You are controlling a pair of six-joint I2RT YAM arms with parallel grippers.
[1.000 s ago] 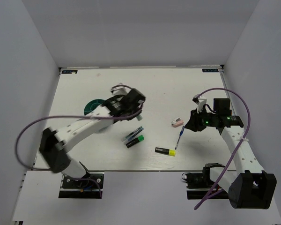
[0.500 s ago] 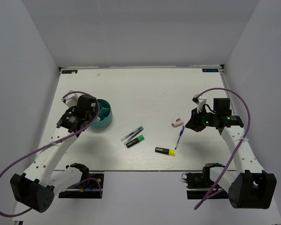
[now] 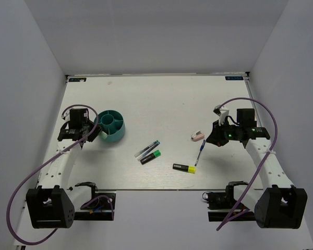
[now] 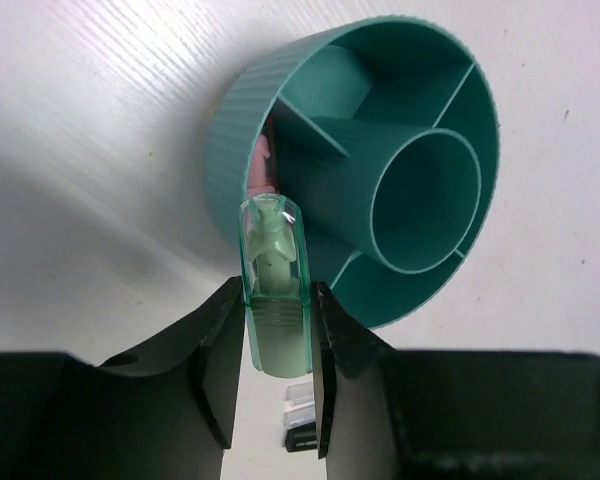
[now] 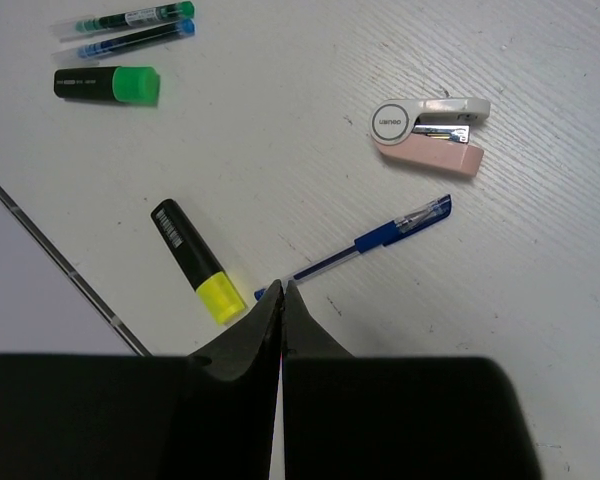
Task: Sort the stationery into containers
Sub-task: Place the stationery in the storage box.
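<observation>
We count one teal organiser (image 3: 112, 137), two highlighters (green-black highlighter (image 3: 151, 157), yellow-black highlighter (image 3: 184, 167)) and three pens: teal-black pen (image 5: 130, 17), blue-capped pen (image 5: 130, 38), slim blue pen (image 5: 365, 240). Plus one pink-white stapler (image 5: 428, 125), one mint-green stubby piece (image 4: 275, 300), one pink piece (image 4: 261, 165).

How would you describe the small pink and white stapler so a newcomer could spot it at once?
Look at the right half of the white table, next to the right arm's end effector. The stapler lies there just beyond a slim blue pen. Unlike the pen, it is short, blocky and pink with a white top.
</observation>
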